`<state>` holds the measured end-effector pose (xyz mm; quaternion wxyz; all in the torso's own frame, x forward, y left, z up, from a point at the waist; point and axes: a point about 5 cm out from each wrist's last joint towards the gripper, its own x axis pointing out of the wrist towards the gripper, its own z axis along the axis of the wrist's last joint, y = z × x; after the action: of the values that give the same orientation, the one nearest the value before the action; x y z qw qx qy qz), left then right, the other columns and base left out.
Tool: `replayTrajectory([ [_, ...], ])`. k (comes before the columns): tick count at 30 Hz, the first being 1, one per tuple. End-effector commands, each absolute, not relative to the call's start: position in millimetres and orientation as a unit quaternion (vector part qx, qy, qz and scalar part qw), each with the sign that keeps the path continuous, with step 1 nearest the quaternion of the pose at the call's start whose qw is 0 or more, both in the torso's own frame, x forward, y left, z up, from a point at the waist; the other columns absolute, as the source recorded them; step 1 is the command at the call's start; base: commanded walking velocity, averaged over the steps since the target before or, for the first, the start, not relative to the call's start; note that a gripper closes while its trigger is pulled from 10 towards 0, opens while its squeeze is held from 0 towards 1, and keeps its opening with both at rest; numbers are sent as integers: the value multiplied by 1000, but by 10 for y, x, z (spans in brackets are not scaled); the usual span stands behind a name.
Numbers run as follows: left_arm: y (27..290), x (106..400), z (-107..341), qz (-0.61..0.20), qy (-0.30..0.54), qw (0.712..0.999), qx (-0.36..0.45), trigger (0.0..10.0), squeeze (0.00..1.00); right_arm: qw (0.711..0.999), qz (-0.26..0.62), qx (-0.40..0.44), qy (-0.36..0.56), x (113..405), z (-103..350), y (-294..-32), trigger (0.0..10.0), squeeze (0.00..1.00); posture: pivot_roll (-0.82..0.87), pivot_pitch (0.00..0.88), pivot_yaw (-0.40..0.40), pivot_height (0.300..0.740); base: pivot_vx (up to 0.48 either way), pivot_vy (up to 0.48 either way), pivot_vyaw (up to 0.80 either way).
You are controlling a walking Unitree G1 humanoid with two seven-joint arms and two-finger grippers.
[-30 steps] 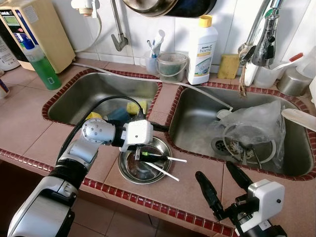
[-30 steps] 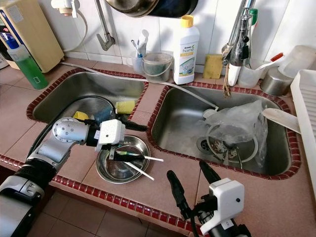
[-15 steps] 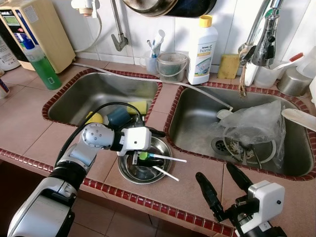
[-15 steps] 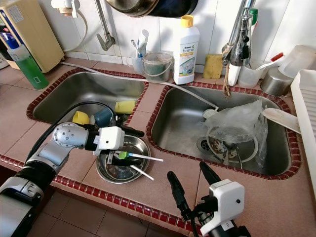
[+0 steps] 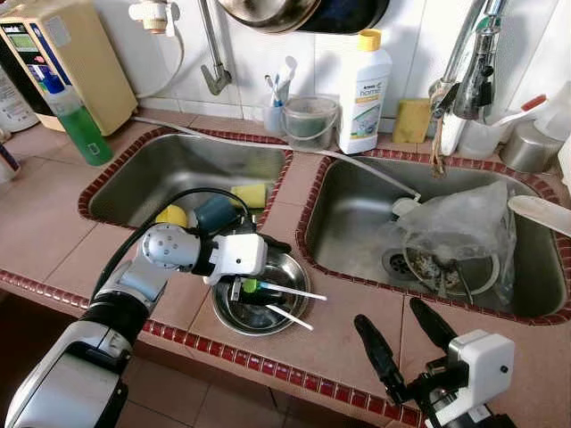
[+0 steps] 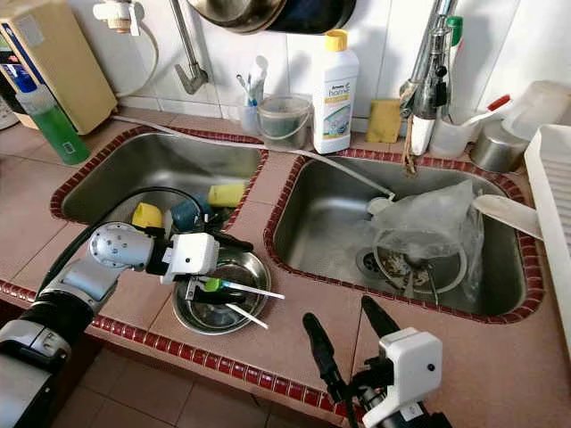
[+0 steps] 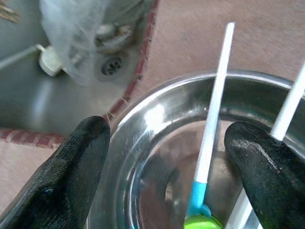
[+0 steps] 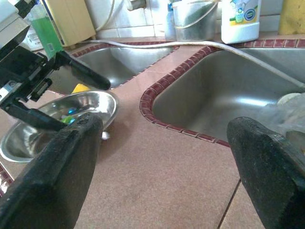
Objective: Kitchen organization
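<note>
A steel bowl point(image 5: 230, 319) sits on the tiled counter between the two sinks, near the front edge. Two thin white sticks lie in it: one with a green and blue end point(image 5: 299, 293) point(image 7: 213, 124), the other plain point(image 5: 290, 317). My left gripper point(image 5: 278, 275) point(image 7: 167, 143) hovers over the bowl, open, its black fingers point(image 7: 71, 171) either side of the green-tipped stick without touching it. My right gripper point(image 5: 388, 312) point(image 8: 167, 129) is open above the counter's front edge, right of the bowl, with nothing in it.
The left sink point(image 5: 143, 178) holds a yellow sponge point(image 5: 250, 193), a blue cup point(image 5: 214, 212) and a yellow cup point(image 5: 171, 215). The right sink holds a plastic bag point(image 5: 464, 223). A detergent bottle point(image 5: 363, 80), a green bottle point(image 5: 80, 125) and a faucet point(image 5: 473, 71) stand behind. A white rack point(image 6: 553, 223) is far right.
My left gripper has drawn back slightly to the left over the bowl, and the green-tipped stick has shifted with it. The right gripper has not moved.
</note>
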<state>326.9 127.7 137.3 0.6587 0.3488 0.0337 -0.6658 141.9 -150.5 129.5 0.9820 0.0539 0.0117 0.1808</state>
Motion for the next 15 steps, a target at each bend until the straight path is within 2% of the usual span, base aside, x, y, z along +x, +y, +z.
replayTrajectory([
  [1, 1409, 3181, 1147, -680, 103, 638, 347, 7725, 0, 981, 186, 57, 7, 1410, 1316, -1470, 10000, 0, -157, 70, 125, 740, 0, 0, 0],
  [5, 1439, 3161, 1124, -687, 124, 628, 344, 7020, 0, 981, 185, 57, 8, 1405, 1318, -1473, 10000, 0, -155, 75, 125, 740, 0, 0, 0],
  [6, 1448, 3152, 1118, -690, 128, 624, 344, 4588, 0, 981, 185, 57, 8, 1404, 1319, -1474, 10000, 0, -155, 79, 126, 740, 0, 0, 0],
  [7, 1453, 3146, 1114, -691, 132, 623, 342, 3686, 0, 981, 184, 57, 8, 1403, 1318, -1475, 10000, 0, -155, 79, 126, 740, 0, 0, 0],
  [9, 1458, 3144, 1114, -692, 134, 623, 341, 3686, 0, 981, 184, 57, 9, 1402, 1319, -1476, 10000, 0, -155, 81, 128, 740, 0, 0, 0],
  [10, 1461, 3142, 1112, -692, 137, 622, 340, 1804, 0, 981, 184, 57, 9, 1401, 1318, -1476, 10000, 0, -155, 83, 127, 740, 0, 0, 0],
  [11, 1463, 3140, 1111, -693, 140, 621, 338, 1804, 0, 981, 183, 56, 9, 1400, 1318, -1477, 10000, 0, -155, 83, 127, 740, 0, 0, 0],
  [12, 1461, 3137, 1112, -695, 141, 621, 335, 0, 0, 982, 183, 56, 9, 1399, 1318, -1479, 10000, 0, -156, 85, 129, 740, 0, 0, 0],
  [15, 1460, 3132, 1111, -697, 143, 618, 335, 0, 0, 982, 182, 56, 10, 1398, 1318, -1480, 10000, 0, -156, 85, 128, 740, 0, 0, 0],
])
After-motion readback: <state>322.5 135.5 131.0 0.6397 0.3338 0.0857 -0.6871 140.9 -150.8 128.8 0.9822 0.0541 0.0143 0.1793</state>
